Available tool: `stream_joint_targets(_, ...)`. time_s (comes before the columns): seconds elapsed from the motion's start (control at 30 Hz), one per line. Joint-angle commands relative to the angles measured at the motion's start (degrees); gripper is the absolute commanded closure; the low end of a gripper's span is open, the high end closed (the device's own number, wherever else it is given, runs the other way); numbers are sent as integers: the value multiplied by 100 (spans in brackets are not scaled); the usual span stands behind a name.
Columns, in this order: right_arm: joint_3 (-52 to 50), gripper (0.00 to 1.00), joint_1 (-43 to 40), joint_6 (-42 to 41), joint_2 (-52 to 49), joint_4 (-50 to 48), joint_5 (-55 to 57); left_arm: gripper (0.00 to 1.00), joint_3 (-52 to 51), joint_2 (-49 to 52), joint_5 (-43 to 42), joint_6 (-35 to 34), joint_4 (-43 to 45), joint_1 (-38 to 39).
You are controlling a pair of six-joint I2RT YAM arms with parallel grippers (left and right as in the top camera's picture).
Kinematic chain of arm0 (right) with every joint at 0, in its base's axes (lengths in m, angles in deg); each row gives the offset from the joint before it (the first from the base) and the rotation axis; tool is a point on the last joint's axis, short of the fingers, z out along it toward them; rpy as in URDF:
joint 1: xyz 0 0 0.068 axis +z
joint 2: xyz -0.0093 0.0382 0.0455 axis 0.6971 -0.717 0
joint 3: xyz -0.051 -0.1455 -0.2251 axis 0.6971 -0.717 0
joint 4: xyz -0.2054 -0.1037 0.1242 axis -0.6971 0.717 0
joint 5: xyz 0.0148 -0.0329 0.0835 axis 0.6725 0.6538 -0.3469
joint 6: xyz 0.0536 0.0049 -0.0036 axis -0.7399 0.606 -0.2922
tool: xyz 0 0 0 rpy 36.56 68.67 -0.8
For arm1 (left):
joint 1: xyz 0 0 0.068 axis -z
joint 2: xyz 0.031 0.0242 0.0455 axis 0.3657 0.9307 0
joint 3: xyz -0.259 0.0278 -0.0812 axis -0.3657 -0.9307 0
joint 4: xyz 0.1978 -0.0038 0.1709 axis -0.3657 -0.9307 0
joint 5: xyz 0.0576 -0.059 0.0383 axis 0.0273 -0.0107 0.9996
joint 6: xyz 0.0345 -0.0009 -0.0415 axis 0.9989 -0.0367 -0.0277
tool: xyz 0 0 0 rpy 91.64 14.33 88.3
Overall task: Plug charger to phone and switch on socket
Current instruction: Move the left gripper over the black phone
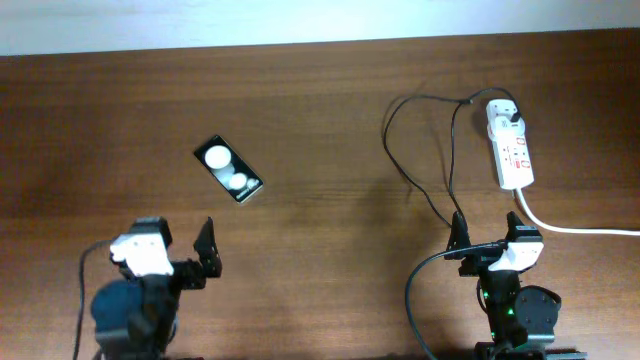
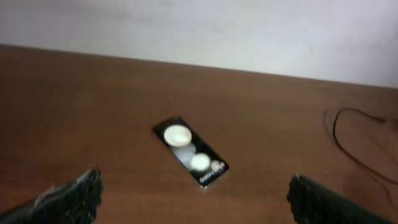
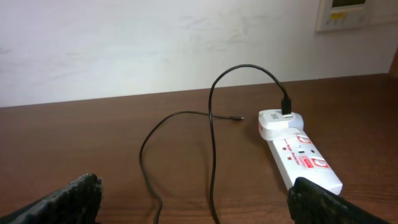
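The black phone [image 1: 229,169] lies flat at a slant on the table, its two white round spots up; it also shows in the left wrist view [image 2: 191,152]. My left gripper [image 1: 178,240] [image 2: 196,199] is open and empty, just short of the phone. The white socket strip [image 1: 512,150] [image 3: 305,163] lies at the far right. The charger's white adapter [image 1: 502,112] [image 3: 278,123] sits plugged in its far end. The black charger cable [image 1: 395,150] [image 3: 211,149] loops over the table, its plug tip [image 3: 239,118] lying free near the adapter. My right gripper [image 1: 488,235] [image 3: 196,199] is open and empty, with the cable loops on the table beyond its fingers.
The strip's thick white cord [image 1: 570,228] runs off to the right edge. A pale wall [image 3: 155,43] stands behind the table's far edge. Bare brown wood [image 1: 320,200] lies between the phone and the cable.
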Motion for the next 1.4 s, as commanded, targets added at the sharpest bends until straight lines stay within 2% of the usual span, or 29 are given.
stream_joint_targets(0.0, -31, 2, 31, -20, 52, 26, -11, 1, 828, 898, -61, -52, -404, -33)
stream_joint_targets(0.3, -31, 1, 31, -20, 52, 26, -11, 1, 3644, 3748, -63, -52, -2852, -31)
stream_joint_targets(0.37, -31, 1, 31, -20, 52, 28, -11, 1, 4251, 4360, -293, -52, -3414, -20)
stream_joint_targets(0.43, -31, 2, 31, -20, 52, 26, -11, 1, 4293, 4682, -968, -52, -3595, -20)
stream_joint_targets(0.57, -31, 2, 31, -20, 52, 26, -11, 1, 4284, 5213, -1475, -101, -3713, -17)
stream_joint_targets(0.63, -31, 2, 31, -20, 52, 26, -11, 1, 4284, 5342, -1259, -562, -3718, -17)
stream_joint_targets(0.77, -31, 2, 31, -20, 52, 26, -11, 1, 4422, 5477, 385, -2127, -3720, 459)
stream_joint_targets(0.87, -31, 2, 31, -20, 52, 26, -11, 0, 4889, 5757, 1021, -2754, -3783, 938)
stream_joint_targets(0.97, -31, 2, 31, -20, 52, 28, -11, 0, 5525, 6323, 1147, -3152, -3908, 1095)
stream_joint_targets(1.13, -31, 2, 31, -20, 52, 28, -11, 0, 6767, 7805, 1143, -3766, -4131, 1093)
stream_joint_targets(1.37, -31, 2, 31, -20, 52, 26, -11, 1, 6942, 9020, 1145, -4251, -3995, 1086)
